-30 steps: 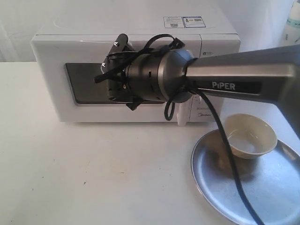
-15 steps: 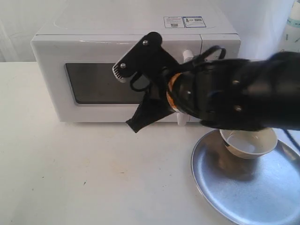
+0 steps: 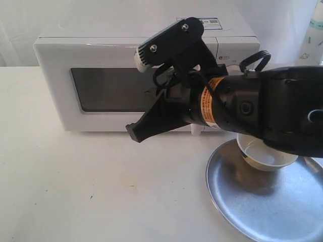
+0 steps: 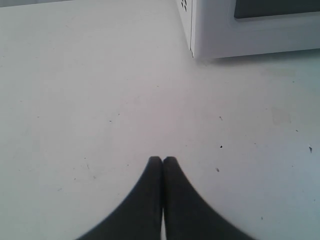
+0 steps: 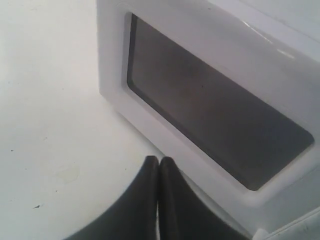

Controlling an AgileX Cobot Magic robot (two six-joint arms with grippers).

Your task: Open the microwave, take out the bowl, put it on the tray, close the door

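Observation:
The white microwave (image 3: pixel 101 45) stands at the back of the table, and its door (image 3: pixel 108 91) with the dark window lies flush with the oven front. My right gripper (image 3: pixel 134 134) is shut on nothing and hangs in front of the door's lower edge, apart from it. In the right wrist view the shut right gripper (image 5: pixel 158 160) points at the door window (image 5: pixel 215 115). The cream bowl (image 3: pixel 265 159) sits in the silver tray (image 3: pixel 242 201), partly hidden behind my right arm. Over bare table, the left gripper (image 4: pixel 162 160) is shut near a microwave corner (image 4: pixel 225 35); it is outside the exterior view.
The white table (image 3: pixel 75 191) stretches in front of the oven. A pale container (image 3: pixel 315 25) stands at the far right back. My right arm's dark body hides the door handle and the knobs.
The right arm has turned and pulled back from the door window; its shut fingers now point down and to the left, higher than before. Door, bowl and tray have not moved.

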